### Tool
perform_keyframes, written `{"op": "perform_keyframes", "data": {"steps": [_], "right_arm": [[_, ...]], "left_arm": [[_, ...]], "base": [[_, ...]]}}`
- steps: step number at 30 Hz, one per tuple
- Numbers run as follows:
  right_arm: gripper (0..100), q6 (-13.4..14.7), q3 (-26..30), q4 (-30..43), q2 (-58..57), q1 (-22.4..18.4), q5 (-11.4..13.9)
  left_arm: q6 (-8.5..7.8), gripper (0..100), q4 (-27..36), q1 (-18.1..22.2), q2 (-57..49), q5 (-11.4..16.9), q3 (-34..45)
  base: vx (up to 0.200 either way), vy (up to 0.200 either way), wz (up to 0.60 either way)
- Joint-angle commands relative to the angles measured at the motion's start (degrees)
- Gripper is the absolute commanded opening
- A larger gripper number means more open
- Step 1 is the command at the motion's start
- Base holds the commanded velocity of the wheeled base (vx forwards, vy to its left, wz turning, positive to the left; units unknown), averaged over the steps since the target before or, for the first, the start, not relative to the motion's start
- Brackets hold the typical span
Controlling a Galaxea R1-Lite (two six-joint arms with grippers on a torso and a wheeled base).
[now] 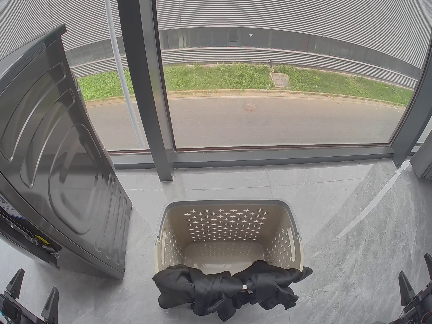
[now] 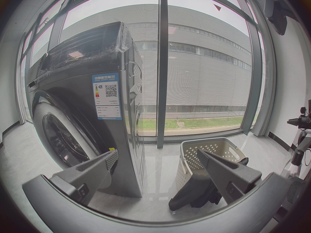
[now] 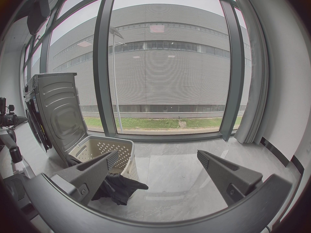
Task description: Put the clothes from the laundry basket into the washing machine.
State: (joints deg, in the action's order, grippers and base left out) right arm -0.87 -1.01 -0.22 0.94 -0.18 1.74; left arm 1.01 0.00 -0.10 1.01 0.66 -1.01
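Observation:
A beige laundry basket (image 1: 227, 235) stands on the floor in front of me, its inside bare. A black garment (image 1: 225, 290) hangs twisted over its near rim and down the outside. The dark grey washing machine (image 1: 54, 167) stands to the left; its round front door (image 2: 61, 139) faces away from the basket. My left gripper (image 1: 32, 295) is open, low at the left, empty. My right gripper (image 1: 416, 277) is open, low at the right, empty. The basket (image 3: 108, 152) and black garment (image 3: 120, 186) lie off to one side of the right gripper (image 3: 157, 164).
A big window with dark frames (image 1: 148, 77) runs along the far side, behind the basket. Grey marble floor (image 1: 351, 230) spreads open to the right of the basket. A curtain (image 3: 256, 91) hangs at the right corner.

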Motion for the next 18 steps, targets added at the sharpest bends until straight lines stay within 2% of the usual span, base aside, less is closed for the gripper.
{"op": "perform_keyframes", "data": {"steps": [1,3,12,18], "right_arm": [[100,-0.01,1.01,-0.04,-0.06,0.01,0.01],[100,-0.01,1.01,-0.04,-0.06,0.01,0.01],[100,-0.01,1.01,-0.04,-0.06,0.01,0.01],[100,-0.01,1.01,-0.04,-0.06,0.01,0.01]], "left_arm": [[-0.05,100,0.0,0.01,-0.92,-0.13,1.01],[0.04,100,0.0,0.01,-0.92,-0.13,1.01],[0.04,100,0.0,0.01,-0.92,-0.04,1.01],[0.04,100,0.0,0.01,-0.92,-0.04,1.01]], "base": [[0.0,0.0,0.0],[0.0,0.0,0.0],[0.2,0.0,0.0],[0.0,0.0,0.0]]}}
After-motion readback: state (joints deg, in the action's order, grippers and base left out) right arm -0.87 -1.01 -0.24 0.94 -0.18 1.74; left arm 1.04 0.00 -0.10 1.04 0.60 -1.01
